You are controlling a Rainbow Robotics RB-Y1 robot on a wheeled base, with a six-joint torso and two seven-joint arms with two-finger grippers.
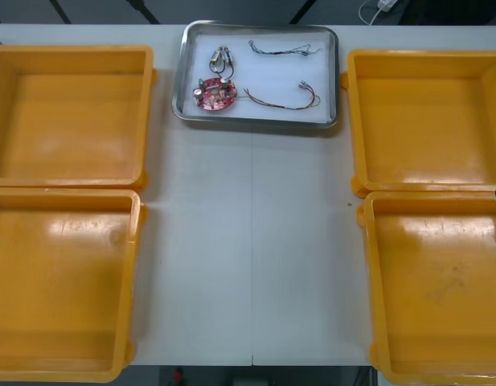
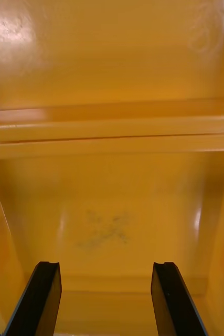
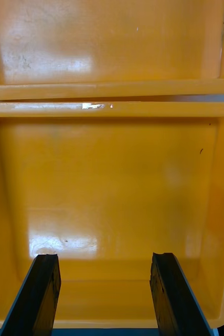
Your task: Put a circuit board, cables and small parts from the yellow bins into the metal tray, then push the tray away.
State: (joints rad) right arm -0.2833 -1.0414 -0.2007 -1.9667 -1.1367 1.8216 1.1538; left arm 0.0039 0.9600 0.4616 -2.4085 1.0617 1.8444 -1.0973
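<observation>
**Left gripper [image 3: 105,257] and right gripper [image 2: 106,265] hang spread and empty, and the load looks delivered**

My left gripper hovers with its two black fingers [image 3: 38,299] wide apart and nothing between them, right over the near left bin [image 3: 112,184], and that bin's floor is bare. Just beyond my fingertips, rim to rim with it, the far left bin [image 3: 112,42] is bare too. Over to my right gripper, same story: fingers parted, pinching nothing. The near right bin [image 2: 112,210] beneath them shows only scuff marks [image 2: 104,233], and the far right bin [image 2: 112,52] ahead has nothing in it.

So where's the cargo? Well ahead of both hands and between them, the metal tray [image 1: 336,76] sits up at the far edge of the table [image 1: 248,241]. On its white inside, the round red circuit board [image 1: 215,95] lies toward my left hand's side, with small metal parts [image 1: 222,58] just beyond it. A dark cable [image 1: 284,50] runs along the far side, and a reddish cable [image 1: 280,103] runs from beside the board toward my right.

My read: the picking is done, since all four bins look emptied and board, cables and parts are in. The tray lies far out, well apart from either hand, so the push looks made as well. At most a final nudge is left, and I can't tell whether one is wanted.
</observation>
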